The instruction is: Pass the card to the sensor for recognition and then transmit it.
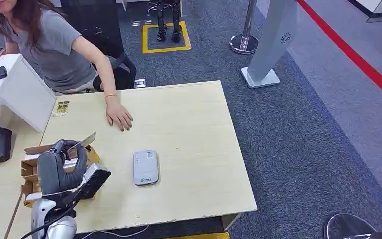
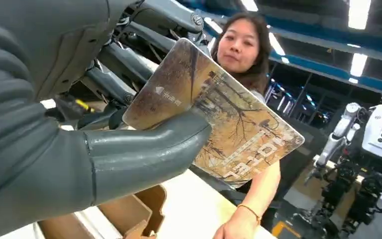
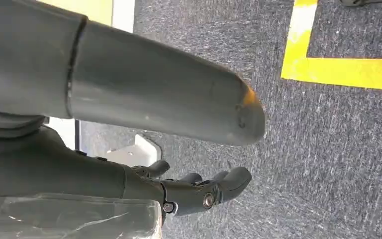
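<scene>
brown printed plastic card [image 2: 214, 117] pinched in left hand [image 1: 62, 162] above open cardboard box [image 1: 30, 169] | right hand [image 3: 199, 191] empty, fingers loose | card to be lowered flat over small grey rounded sensor [image 1: 145, 167] beside box, then passed on

The right hand [image 3: 189, 144] hangs over grey carpet [image 3: 338, 164], thumb and fingers apart, holding nothing. Yellow tape [image 3: 348, 72] marks the carpet. A pale plate [image 3: 134, 149] sits behind the fingers.

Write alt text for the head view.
The robot's left hand holds a brown patterned card above an open cardboard box, left of a grey rounded card sensor on the pale wooden table. A person's hand rests on the table.
</scene>
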